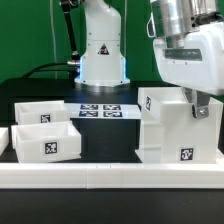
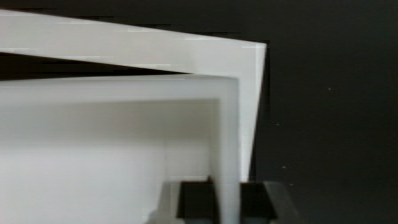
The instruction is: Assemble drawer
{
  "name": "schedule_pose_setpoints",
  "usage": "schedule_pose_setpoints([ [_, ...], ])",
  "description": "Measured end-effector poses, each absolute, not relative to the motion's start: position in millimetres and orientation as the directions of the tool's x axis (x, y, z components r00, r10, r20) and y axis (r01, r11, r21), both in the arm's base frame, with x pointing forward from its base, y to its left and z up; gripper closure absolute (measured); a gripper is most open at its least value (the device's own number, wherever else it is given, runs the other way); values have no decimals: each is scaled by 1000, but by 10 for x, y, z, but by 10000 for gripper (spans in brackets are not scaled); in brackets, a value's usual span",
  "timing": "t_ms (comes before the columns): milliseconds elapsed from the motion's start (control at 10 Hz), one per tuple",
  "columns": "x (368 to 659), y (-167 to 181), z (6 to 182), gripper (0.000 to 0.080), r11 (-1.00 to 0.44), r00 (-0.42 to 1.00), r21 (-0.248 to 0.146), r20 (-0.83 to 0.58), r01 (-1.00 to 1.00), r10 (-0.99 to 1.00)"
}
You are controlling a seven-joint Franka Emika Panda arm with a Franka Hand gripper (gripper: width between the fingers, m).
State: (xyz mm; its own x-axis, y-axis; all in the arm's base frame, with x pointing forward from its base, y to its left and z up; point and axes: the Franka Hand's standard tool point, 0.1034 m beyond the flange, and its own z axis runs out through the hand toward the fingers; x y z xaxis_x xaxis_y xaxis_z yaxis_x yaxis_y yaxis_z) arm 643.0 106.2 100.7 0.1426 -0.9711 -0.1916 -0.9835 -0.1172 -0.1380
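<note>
The tall hollow white box shell (image 1: pixel 170 128) stands at the exterior view's right, with tags on its faces. My gripper (image 1: pixel 198 103) grips the top of its front wall. In the wrist view the two black fingers (image 2: pixel 191 203) sit either side of the thin white wall (image 2: pixel 233 140), shut on it. Two shallow white trays lie at the exterior view's left: one nearer (image 1: pixel 47 140) and one behind it (image 1: pixel 40 112), each with a tag on its side. Their knobs do not show.
A long low white rail (image 1: pixel 110 176) runs across the front of the table. The marker board (image 1: pixel 106 109) lies flat behind the trays, in front of the arm's white base (image 1: pixel 102 55).
</note>
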Motion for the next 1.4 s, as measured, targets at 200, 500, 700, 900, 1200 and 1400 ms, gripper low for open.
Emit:
schedule_pose_setpoints([
  [200,6422,1060,1006,758,-123,147,-134,-191,-983,-971],
  [500,6421,1068,1005,383,-128,152,-135,-190,-983,-970],
  [700,6424,1061,1026,222,-158,183,-142,-186,-977,-965],
  [900,6364,937,1237,167,-305,328,-146,-177,-941,-928],
  [1200,6340,658,1437,150,-515,539,-173,-144,-840,-830],
  [1400,6341,641,1439,151,-525,549,-178,-137,-832,-825],
])
